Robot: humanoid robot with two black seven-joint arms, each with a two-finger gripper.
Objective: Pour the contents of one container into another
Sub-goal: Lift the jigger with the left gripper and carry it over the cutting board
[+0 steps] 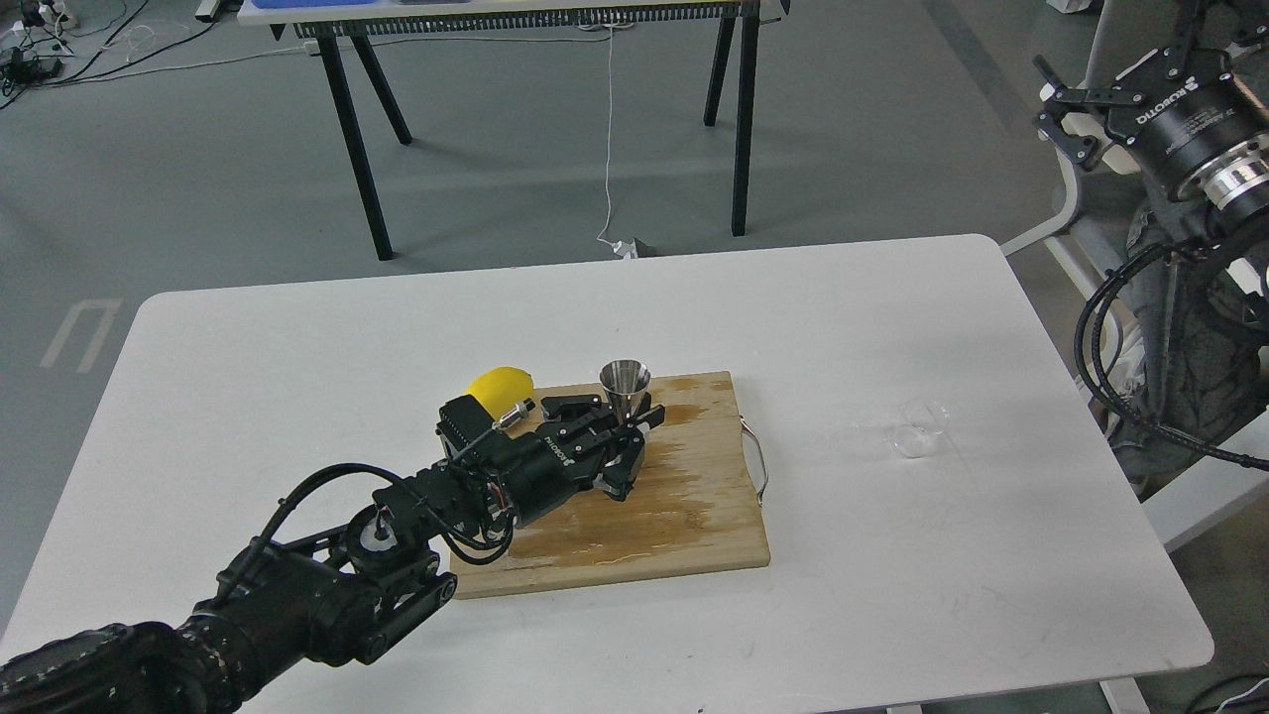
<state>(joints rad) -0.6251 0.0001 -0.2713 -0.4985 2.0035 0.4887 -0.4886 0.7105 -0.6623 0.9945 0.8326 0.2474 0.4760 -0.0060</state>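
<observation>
Left gripper [634, 421] is your nearest tool: its fingers grip the base of the steel jigger [625, 389], one toward you and one beyond. The jigger is held upright, mouth up, over the far part of the wooden cutting board [684, 506], with the lemon [499, 387] just to its left behind the wrist. The board shows a wet, darker patch across its middle.

Look right from there: the clear glass cup [917, 431] sits on the white table [297, 397], well apart from the board and off its handled end. It seems squat and upright, though its outline is faint against the white and any contents are impossible to make out.

Farthest off, the right gripper [1066, 114] hangs high beyond the table's right corner — fingers spread, holding nothing. That arm is the nearer one to the cup, so the pick-up likely falls to it.
</observation>
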